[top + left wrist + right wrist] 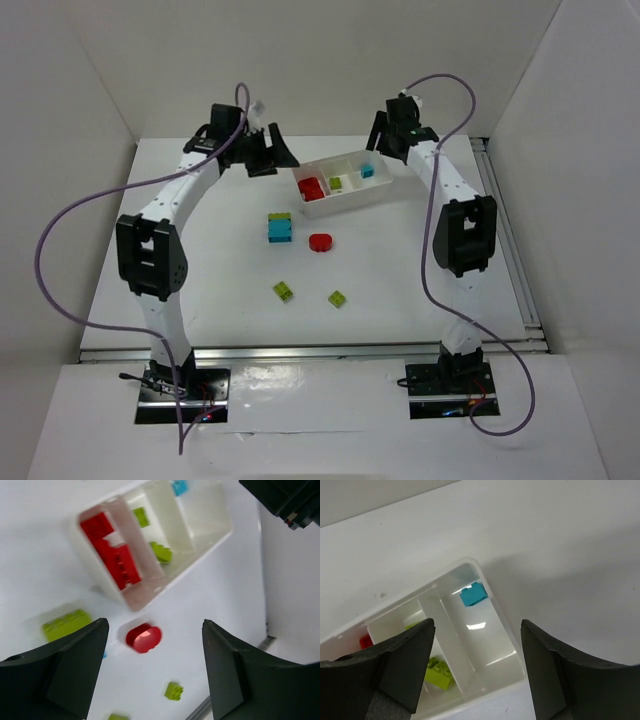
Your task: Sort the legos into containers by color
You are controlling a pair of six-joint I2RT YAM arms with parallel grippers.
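Tabletop [220,270], white tray [347,205] (partly filled)

My top camera sits high behind the arm bases [180,385] and looks down over the whole counter [230,300]. The left wrist camera looks down past the left tool [154,625] at the tray [205,510], fairly near. The right wrist camera, past the right tool [476,622], hangs closer over the tray's end; all three views share it.

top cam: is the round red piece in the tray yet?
No, the round red piece lies on the table, outside the tray and apart from it.
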